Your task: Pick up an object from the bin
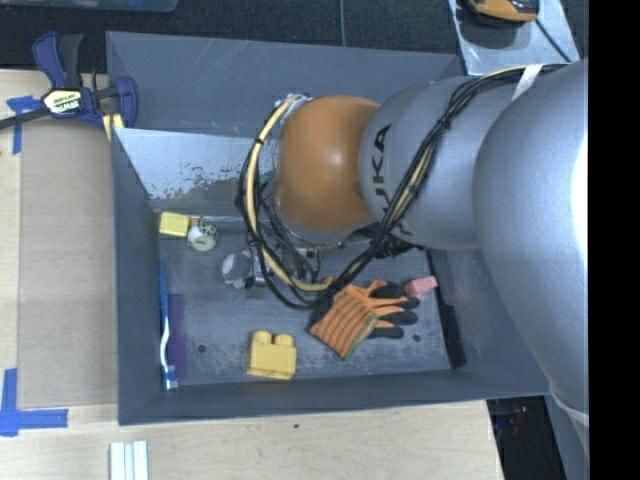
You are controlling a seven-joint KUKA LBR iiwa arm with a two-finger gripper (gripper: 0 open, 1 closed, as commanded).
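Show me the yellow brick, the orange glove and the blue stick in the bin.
yellow brick (272, 357), camera view, on its top face.
orange glove (345, 321), camera view, on its ribbed orange back.
blue stick (164, 303), camera view, on its shaft by the bin's left wall.

Bin (130, 268) floor, centre and upper right: covered by the arm (480, 168) and its orange cover (320, 163). Black-and-yellow cables (258, 218) loop down the cover's left side.

Open floor: a patch left of centre, between the blue stick (166, 328) lying along the left wall and the yellow brick (272, 355) at bottom middle.

Upper left corner tight: small yellow block (174, 225), with a round pale thing (204, 235) just beside it.

Lower right crowded: orange-and-black glove (360, 313), pink piece (423, 286) near its fingertips, dark bar (452, 336) along the right wall.

Narrow bare strip between brick and glove. Thin free band along the front wall below the glove.
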